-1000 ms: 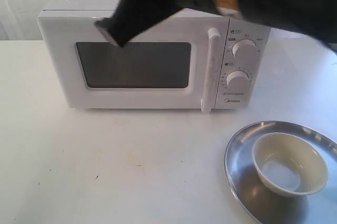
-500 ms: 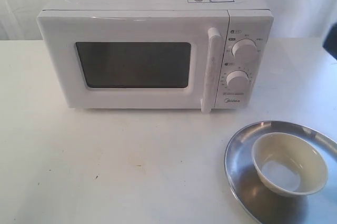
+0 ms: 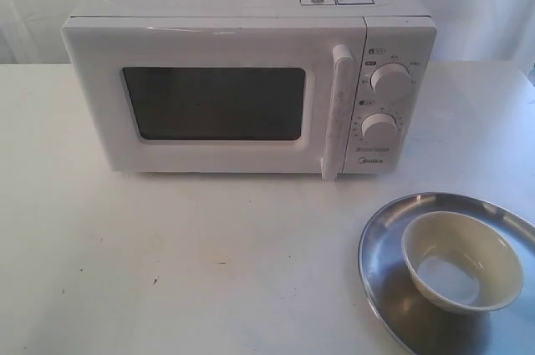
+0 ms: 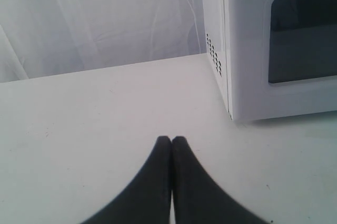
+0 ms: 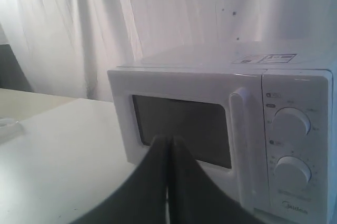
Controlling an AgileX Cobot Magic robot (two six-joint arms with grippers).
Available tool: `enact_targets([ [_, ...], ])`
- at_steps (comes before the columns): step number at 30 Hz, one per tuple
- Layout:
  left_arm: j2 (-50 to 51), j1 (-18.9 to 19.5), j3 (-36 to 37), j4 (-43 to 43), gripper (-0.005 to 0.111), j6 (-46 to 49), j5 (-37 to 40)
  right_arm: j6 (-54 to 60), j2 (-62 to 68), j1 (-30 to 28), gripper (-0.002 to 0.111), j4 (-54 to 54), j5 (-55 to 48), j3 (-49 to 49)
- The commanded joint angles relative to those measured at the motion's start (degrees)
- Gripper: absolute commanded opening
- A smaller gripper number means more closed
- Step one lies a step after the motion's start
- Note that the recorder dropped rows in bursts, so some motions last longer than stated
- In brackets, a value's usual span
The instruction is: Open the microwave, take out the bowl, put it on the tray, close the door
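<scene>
The bowl [image 3: 461, 260] sits upright in the tray [image 3: 391, 311] on the table [image 3: 167, 263], in front of and to the right of the microwave [image 3: 251, 4]; its door [image 3: 209, 44] is shut flush, handle [image 3: 338, 113] upright. The left gripper [image 4: 171, 140] has its fingers pressed together on nothing, drawn back from the microwave; the right gripper [image 5: 168, 139] is likewise pinched closed and empty, facing the door

The cream bowl [image 3: 462, 259] sits in the silver tray [image 3: 386, 288]; the microwave [image 3: 251, 92] door [image 3: 209, 100] is closed.
</scene>
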State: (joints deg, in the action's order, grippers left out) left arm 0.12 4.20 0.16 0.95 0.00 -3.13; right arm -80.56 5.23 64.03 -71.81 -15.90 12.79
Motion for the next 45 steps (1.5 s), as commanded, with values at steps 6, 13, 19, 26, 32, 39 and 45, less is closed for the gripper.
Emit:
enact_targets([
  [6, -0.12, 0.01, -0.16, -0.45, 0.0, 0.0, -0.29, -0.63, -0.39, -0.04, 0.0, 0.2, 4.37, -0.22],
  [13, -0.12, 0.01, -0.16, -0.45, 0.0, 0.0, -0.29, -1.77, -0.39, -0.04, 0.0, 0.49, 7.13, -0.22],
  [19, -0.12, 0.01, -0.16, -0.45, 0.0, 0.0, -0.29, -1.76, -0.39, -0.04, 0.0, 0.35, 6.6, -0.22],
  [26, -0.12, 0.01, -0.16, -0.45, 0.0, 0.0, -0.29, -1.76, -0.39, -0.04, 0.0, 0.35, 6.6, -0.22],
  [32, -0.12, 0.01, -0.16, -0.45, 0.0, 0.0, -0.29, -1.73, -0.39, -0.04, 0.0, 0.35, 8.87, -0.22],
  [39, -0.12, 0.01, -0.16, -0.45, 0.0, 0.0, -0.29, 1.88, -0.39, -0.04, 0.0, 0.21, 9.1, -0.22],
  [45, -0.12, 0.01, -0.16, -0.45, 0.0, 0.0, -0.29, -4.09, -0.39, -0.04, 0.0, 3.04, 7.78, -0.22],
])
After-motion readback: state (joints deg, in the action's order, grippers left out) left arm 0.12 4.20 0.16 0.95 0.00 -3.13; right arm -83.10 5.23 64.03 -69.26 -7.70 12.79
